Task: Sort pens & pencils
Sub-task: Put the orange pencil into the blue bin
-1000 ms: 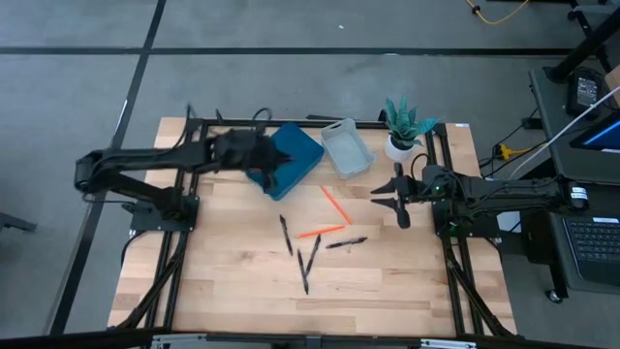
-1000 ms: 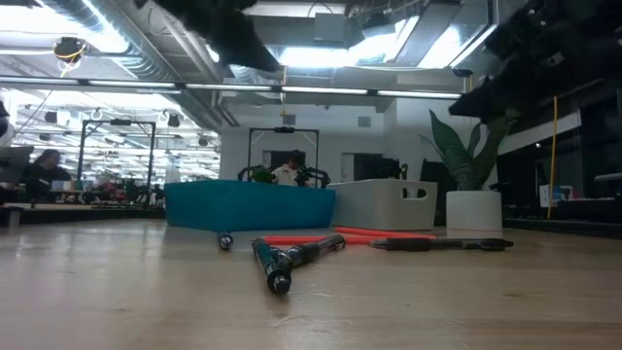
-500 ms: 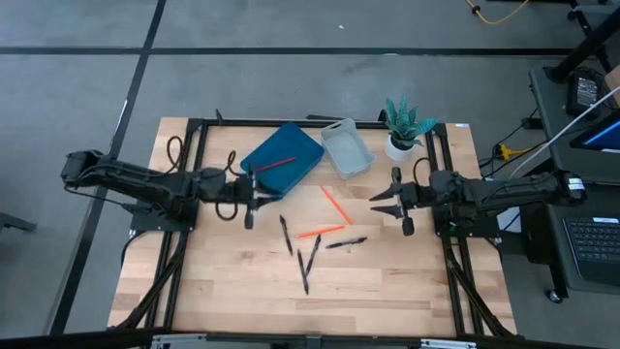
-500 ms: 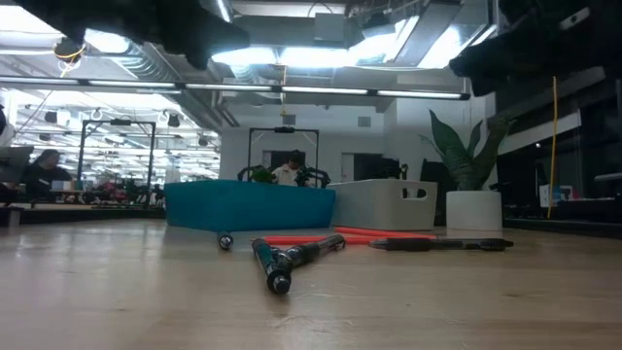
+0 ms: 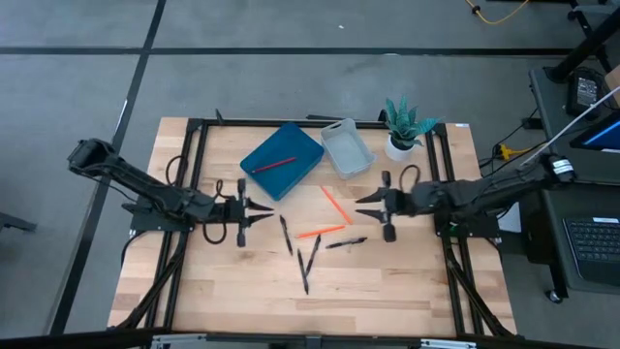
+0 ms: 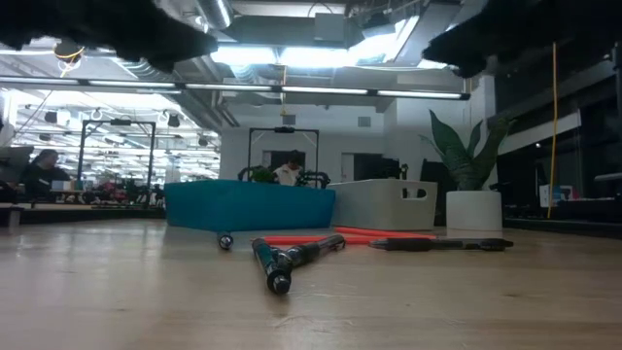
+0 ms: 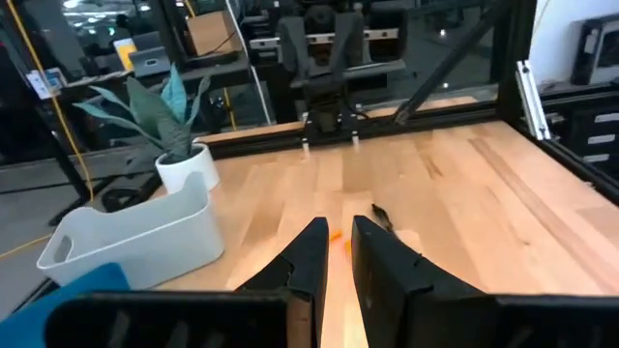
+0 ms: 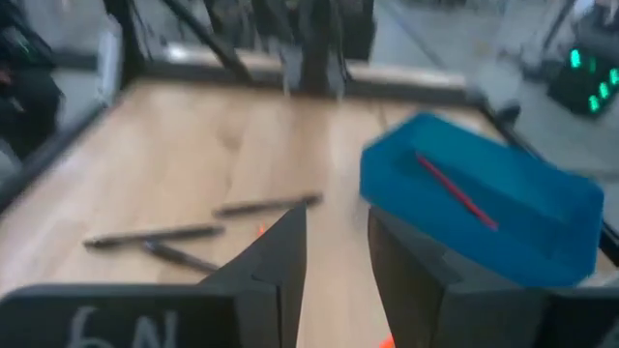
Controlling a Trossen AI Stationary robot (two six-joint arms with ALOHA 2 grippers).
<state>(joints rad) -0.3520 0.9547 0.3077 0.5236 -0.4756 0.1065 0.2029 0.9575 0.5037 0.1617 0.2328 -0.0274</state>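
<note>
Several black pens (image 5: 286, 235) (image 5: 346, 242) (image 5: 304, 271) and two orange pencils (image 5: 335, 204) (image 5: 320, 232) lie flat on the wooden table's middle. A red pencil (image 5: 274, 163) lies in the blue tray (image 5: 283, 157) at the back. My left gripper (image 5: 268, 206) hovers left of the pens, pointing at them. Its fingers (image 7: 339, 242) stand a narrow gap apart with nothing between them. My right gripper (image 5: 360, 201) hovers open and empty to the right of the orange pencils, facing the left one. Its wrist view shows pens (image 8: 266, 205) and the tray (image 8: 484, 193).
A pale grey bin (image 5: 346, 152) stands right of the blue tray. A potted plant (image 5: 405, 126) stands at the back right corner. Black frame rails (image 5: 194, 174) run along the table's sides and back. Bare wood lies in front of the pens, toward the near edge.
My left gripper has swung off the blue tray toward the table's near edge and come down, and it now points level at the pens. The red pencil shows lying in the tray. My right gripper has moved toward the table's middle, nearer the orange pencils.
</note>
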